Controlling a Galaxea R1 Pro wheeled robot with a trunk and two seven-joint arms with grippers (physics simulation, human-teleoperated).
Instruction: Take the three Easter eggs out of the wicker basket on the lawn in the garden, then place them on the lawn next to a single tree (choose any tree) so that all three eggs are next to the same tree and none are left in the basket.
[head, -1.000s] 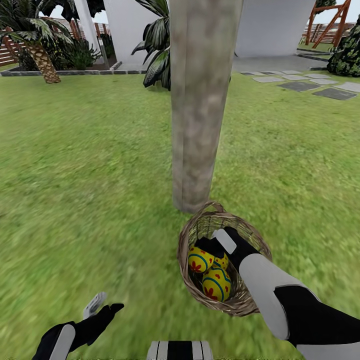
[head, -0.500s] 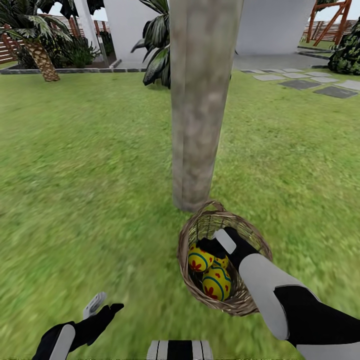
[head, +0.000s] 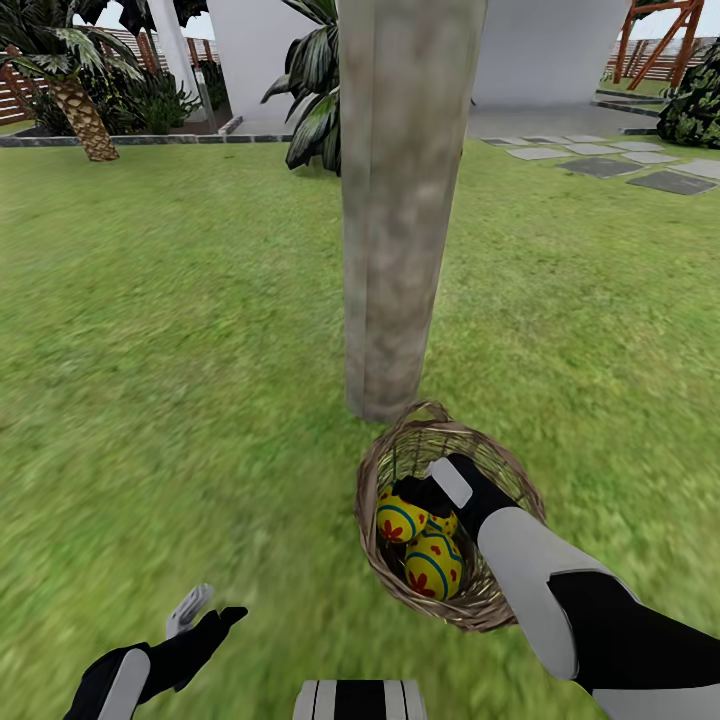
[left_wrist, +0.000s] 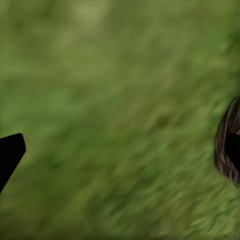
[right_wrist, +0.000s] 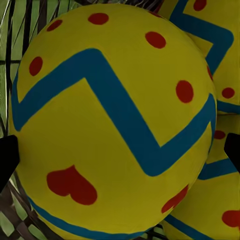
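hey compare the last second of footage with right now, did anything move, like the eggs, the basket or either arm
Almost nothing changed. The head camera tipped slightly, so the background sits a little higher in the picture. The right gripper stays inside the wicker basket, its fingertips either side of an egg, with no lift yet. The eggs remain in the basket beside the tree, and the left gripper still hovers over the lawn.

Right end effector (head: 425, 497) reaches forward and down, left end effector (head: 205, 612) hangs low.

No text, label, brand, number or sign can be read anywhere in these pictures.
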